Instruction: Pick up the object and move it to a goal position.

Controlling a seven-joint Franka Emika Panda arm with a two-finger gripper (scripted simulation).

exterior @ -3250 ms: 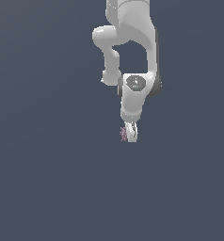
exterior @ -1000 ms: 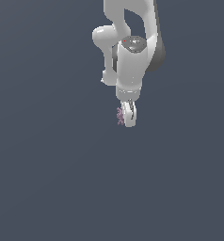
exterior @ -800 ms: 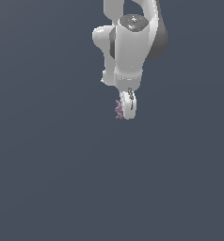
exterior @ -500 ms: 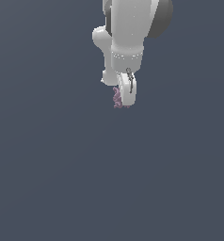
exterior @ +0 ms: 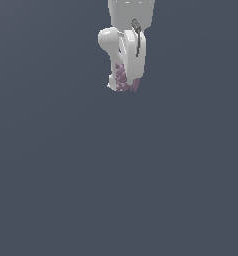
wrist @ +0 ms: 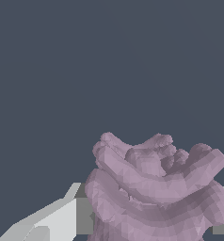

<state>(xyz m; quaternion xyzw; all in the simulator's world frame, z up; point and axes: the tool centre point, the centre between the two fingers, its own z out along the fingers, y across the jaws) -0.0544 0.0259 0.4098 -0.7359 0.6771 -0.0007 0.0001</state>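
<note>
High in the exterior view, the gripper point(exterior: 125, 84) has risen further than before, its jaws clamped on the object point(exterior: 123, 80) — mauve lumps showing at the tips. Around it, only flat slate-grey ground. Wrist view: the ridged object point(wrist: 156, 193) sits between pale fingers point(wrist: 57, 219) — nothing else.

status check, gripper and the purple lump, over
Gripper shut on the purple lump. Lump held between the fingers, off the ground. Nothing else in view around it.
</note>
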